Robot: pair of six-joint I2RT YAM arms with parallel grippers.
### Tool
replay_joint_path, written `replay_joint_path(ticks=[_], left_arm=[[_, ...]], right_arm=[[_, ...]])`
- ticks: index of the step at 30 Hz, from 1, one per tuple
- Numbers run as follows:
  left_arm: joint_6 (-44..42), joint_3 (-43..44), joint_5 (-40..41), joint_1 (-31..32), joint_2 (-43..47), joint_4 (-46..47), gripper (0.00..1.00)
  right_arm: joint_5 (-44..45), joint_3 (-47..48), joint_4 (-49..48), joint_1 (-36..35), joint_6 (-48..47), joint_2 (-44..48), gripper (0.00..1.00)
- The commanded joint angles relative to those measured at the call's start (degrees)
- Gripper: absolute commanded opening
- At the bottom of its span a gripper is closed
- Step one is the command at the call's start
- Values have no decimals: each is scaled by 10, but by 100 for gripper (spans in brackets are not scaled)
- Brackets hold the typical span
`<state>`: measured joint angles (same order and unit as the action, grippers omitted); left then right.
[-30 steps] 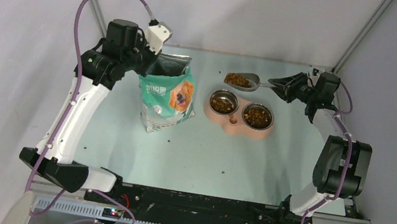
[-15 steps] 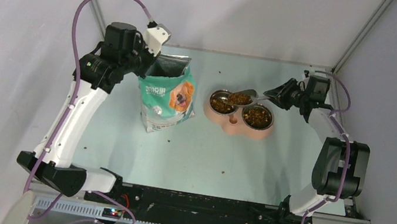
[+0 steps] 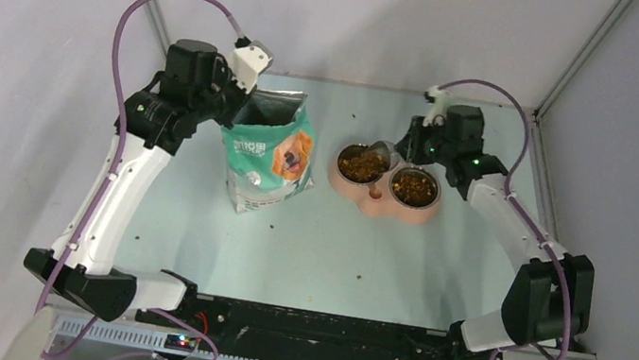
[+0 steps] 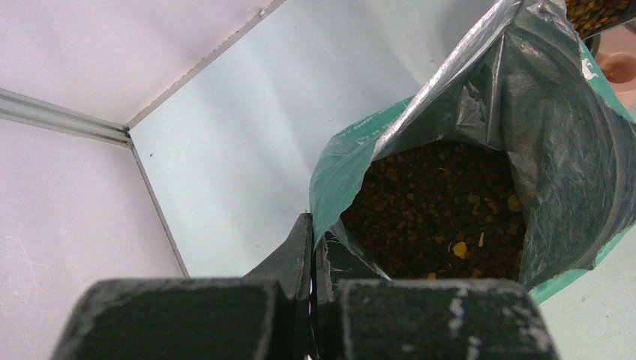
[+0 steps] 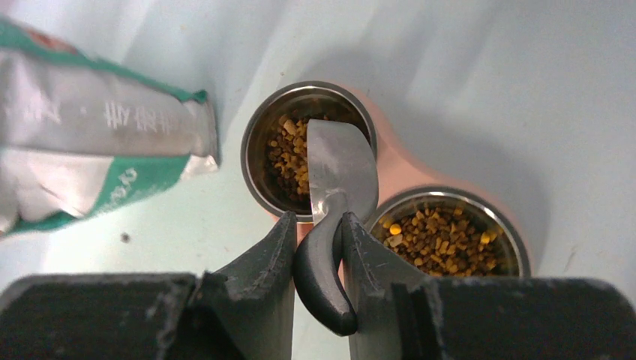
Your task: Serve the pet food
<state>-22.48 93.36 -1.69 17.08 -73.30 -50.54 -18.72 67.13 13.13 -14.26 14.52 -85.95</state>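
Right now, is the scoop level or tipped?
Tipped. The scoop is turned over the left bowl; the right wrist view shows bare metal with nothing on it, and kibble lies in the bowl below.

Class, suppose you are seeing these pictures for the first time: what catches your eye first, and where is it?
The right hand grips a metal scoop, tipped over the left bowl of a pink feeder far across the table; kibble lies in both bowls. Beside it stands an open teal bag, its rim pinched by the left hand.
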Motion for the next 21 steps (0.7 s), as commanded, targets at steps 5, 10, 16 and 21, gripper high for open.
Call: replay_joint_path(ticks=[5, 10, 16, 21], left_arm=[[17, -5, -8, -6, 27, -7, 0], [29, 12, -21, -6, 24, -14, 0], [36, 15, -30, -6, 34, -13, 0], [45, 24, -35, -6, 44, -7, 0]], right_arm=[[208, 38, -2, -158, -343, 55, 0], [241, 57, -2, -180, -371, 80, 0], [193, 77, 49, -146, -349, 127, 0], [55, 77, 154, -91, -268, 206, 0]])
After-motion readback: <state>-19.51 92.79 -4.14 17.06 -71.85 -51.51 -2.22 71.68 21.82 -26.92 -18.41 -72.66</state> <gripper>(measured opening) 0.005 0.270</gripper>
